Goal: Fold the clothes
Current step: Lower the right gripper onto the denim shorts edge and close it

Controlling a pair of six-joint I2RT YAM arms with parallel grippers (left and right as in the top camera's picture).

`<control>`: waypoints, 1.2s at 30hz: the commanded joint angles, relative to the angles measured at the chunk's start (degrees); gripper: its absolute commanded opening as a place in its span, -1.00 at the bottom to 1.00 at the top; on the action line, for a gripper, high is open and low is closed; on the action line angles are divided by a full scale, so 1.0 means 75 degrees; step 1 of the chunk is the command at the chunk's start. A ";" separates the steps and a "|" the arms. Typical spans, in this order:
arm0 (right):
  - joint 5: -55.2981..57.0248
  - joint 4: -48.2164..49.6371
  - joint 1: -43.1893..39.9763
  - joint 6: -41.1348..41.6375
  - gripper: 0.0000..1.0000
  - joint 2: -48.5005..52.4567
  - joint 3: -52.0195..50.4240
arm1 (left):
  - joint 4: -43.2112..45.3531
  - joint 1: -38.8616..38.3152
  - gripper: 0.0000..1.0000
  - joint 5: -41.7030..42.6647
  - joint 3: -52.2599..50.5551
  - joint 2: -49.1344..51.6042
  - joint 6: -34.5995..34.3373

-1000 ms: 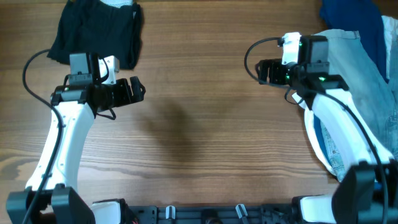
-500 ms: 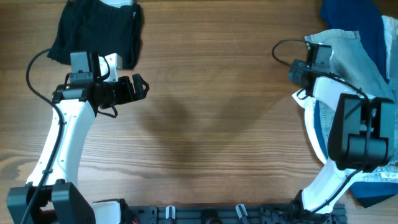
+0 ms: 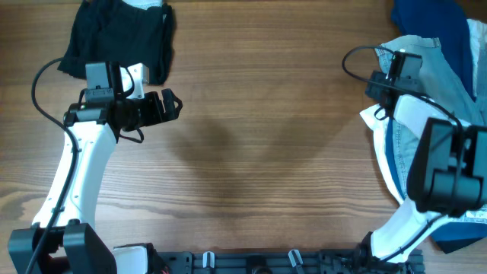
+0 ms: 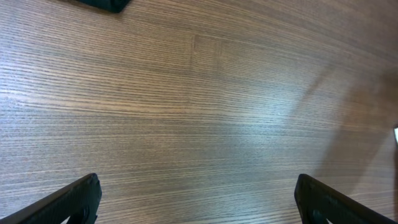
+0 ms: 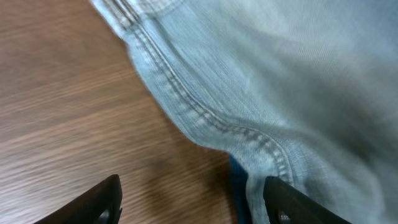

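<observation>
Pale light-blue denim shorts [image 3: 449,99] lie in a heap at the table's right edge, with a dark navy garment [image 3: 430,19] behind them. A black garment [image 3: 114,34] lies at the back left. My right gripper [image 3: 380,85] is open and empty at the left edge of the denim; the right wrist view shows its fingers [image 5: 193,202] astride a stitched seam of the shorts [image 5: 249,93], with a blue strip under the hem. My left gripper [image 3: 173,106] is open and empty over bare wood, just in front of the black garment; its fingertips [image 4: 199,202] show only table.
The wooden table [image 3: 251,152] stretches between the two arms. A white patterned cloth [image 3: 399,183] lies under the right arm near the right edge. A corner of the black garment [image 4: 99,4] shows at the top of the left wrist view.
My right arm has swung to the right, from the bare table to the edge of the denim shorts. My left gripper has shifted slightly right and stays open.
</observation>
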 commanded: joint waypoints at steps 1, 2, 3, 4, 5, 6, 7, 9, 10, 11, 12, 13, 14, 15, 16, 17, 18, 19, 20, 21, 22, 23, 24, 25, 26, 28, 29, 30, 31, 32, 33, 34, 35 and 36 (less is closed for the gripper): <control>-0.0280 -0.0099 0.0047 -0.0393 0.49 -0.1084 0.0073 | 0.0047 0.0041 1.00 0.0149 0.0108 0.0029 -0.0073; -0.0274 -0.0087 0.0047 -0.0460 0.52 -0.1209 0.0073 | 0.0058 0.0041 1.00 0.0152 0.0108 0.0029 -0.0073; -0.0274 -0.0052 0.0047 -0.0571 0.54 -0.1288 0.0073 | 0.0064 0.0041 1.00 0.0152 0.0108 0.0029 -0.0073; -0.0271 -0.0009 0.0047 -0.0597 0.55 -0.1314 0.0073 | 0.0067 0.0041 1.00 0.0152 0.0108 0.0029 -0.0073; -0.0274 0.0035 0.0047 -0.0676 0.55 -0.1300 0.0073 | 0.0070 0.0041 1.00 0.0149 0.0108 0.0029 -0.0073; -0.0274 0.0064 0.0047 -0.0749 0.55 -0.1233 0.0073 | 0.0070 0.0041 1.00 0.0152 0.0108 0.0029 -0.0073; -0.0274 0.0064 0.0038 -0.0772 0.54 -0.1172 0.0073 | 0.0070 0.0041 1.00 0.0152 0.0108 0.0029 -0.0105; -0.0268 0.0184 0.0012 -0.0784 0.55 -0.0959 0.0073 | 0.0082 0.0041 1.00 0.0152 0.0108 0.0029 -0.0242; -0.0268 0.0239 -0.0006 -0.0784 0.55 -0.0866 0.0073 | 0.0087 0.0041 1.00 0.0149 0.0108 0.0029 -0.0242; -0.0271 0.0309 -0.0058 -0.0775 0.55 -0.0726 0.0073 | 0.0090 0.0041 1.00 0.0149 0.0108 0.0029 -0.0239; -0.0274 0.0361 -0.0117 -0.0772 0.55 -0.0583 0.0073 | 0.0099 0.0041 1.00 0.0149 0.0108 0.0029 -0.0239; -0.0277 0.0402 -0.0169 -0.0761 0.52 -0.0472 0.0073 | 0.0114 0.0041 1.00 0.0149 0.0108 0.0029 -0.0239; -0.0280 0.0437 -0.0251 -0.0752 0.50 -0.0312 0.0073 | 0.0119 0.0041 1.00 0.0149 0.0108 0.0029 -0.0239; -0.0291 0.0455 -0.0315 -0.0755 0.47 -0.0172 0.0073 | 0.0122 0.0041 1.00 0.0149 0.0108 0.0029 -0.0239; -0.0353 0.0487 -0.0373 -0.0755 0.46 -0.0047 0.0073 | 0.0137 0.0041 1.00 0.0149 0.0108 0.0029 -0.0239; -0.0428 0.0536 -0.0425 -0.0761 0.44 0.0090 0.0073 | 0.0143 0.0041 1.00 0.0149 0.0108 0.0029 -0.0239; -0.0498 0.0600 -0.0472 -0.0764 0.43 0.0201 0.0073 | 0.0146 0.0041 1.00 0.0149 0.0108 0.0029 -0.0239; -0.0530 0.0667 -0.0516 -0.0752 0.41 0.0318 0.0073 | 0.0146 0.0041 1.00 0.0149 0.0108 0.0029 -0.0239; -0.0530 0.0734 -0.0557 -0.0746 0.39 0.0417 0.0073 | 0.0146 0.0041 1.00 0.0149 0.0108 0.0029 -0.0239; -0.0527 0.0799 -0.0597 -0.0743 0.34 0.0504 0.0073 | 0.0143 0.0041 1.00 0.0149 0.0108 0.0029 -0.0239; -0.0527 0.0839 -0.0644 -0.0729 0.30 0.0548 0.0073 | 0.0143 0.0041 1.00 0.0149 0.0108 0.0029 -0.0239; -0.0527 0.0880 -0.0670 -0.0699 0.27 0.0580 0.0073 | 0.0143 0.0038 1.00 0.0149 0.0108 0.0029 -0.0239; -0.0527 0.0903 -0.0705 -0.0647 0.22 0.0580 0.0073 | 0.0143 0.0041 1.00 0.0152 0.0108 0.0029 -0.0242; -0.0533 0.0918 -0.0723 -0.0577 0.18 0.0583 0.0073 | 0.0143 0.0041 1.00 0.0149 0.0108 0.0029 -0.0239; -0.0542 0.0918 -0.0734 -0.0557 0.13 0.0583 0.0073 | 0.0146 0.0041 1.00 0.0149 0.0108 0.0029 -0.0242; -0.0682 0.0918 -0.0731 -0.0571 0.10 0.0621 0.0073 | 0.0146 0.0041 1.00 0.0149 0.0108 0.0029 -0.0242; -0.0705 0.0921 -0.0734 -0.0571 0.10 0.0635 0.0073 | 0.0146 0.0041 1.00 0.0152 0.0108 0.0029 -0.0242; -0.0705 0.0924 -0.0731 -0.0568 0.09 0.0662 0.0073 | 0.0146 0.0041 1.00 0.0152 0.0108 0.0029 -0.0242; -0.0705 0.0924 -0.0731 -0.0568 0.04 0.0685 0.0073 | 0.0146 0.0041 1.00 0.0152 0.0108 0.0029 -0.0242; -0.0705 0.0924 -0.0731 -0.0568 -0.01 0.0702 0.0073 | 0.0143 0.0041 1.00 0.0152 0.0108 0.0029 -0.0242; -0.0705 0.0921 -0.0734 -0.0571 -0.18 0.0705 0.0073 | 0.0143 0.0041 1.00 0.0152 0.0108 0.0029 -0.0242; -0.0705 0.0918 -0.0731 -0.0571 -0.59 0.0708 0.0073 | 0.0146 0.0041 1.00 0.0149 0.0108 0.0029 -0.0242; -0.0705 0.0918 -0.0731 -0.0568 -0.91 0.0708 0.0073 | 0.0146 0.0038 1.00 0.0149 0.0108 0.0029 -0.0242; -0.0702 0.0918 -0.0734 -0.0568 -0.92 0.0708 0.0073 | 0.0146 0.0041 1.00 0.0149 0.0108 0.0029 -0.0242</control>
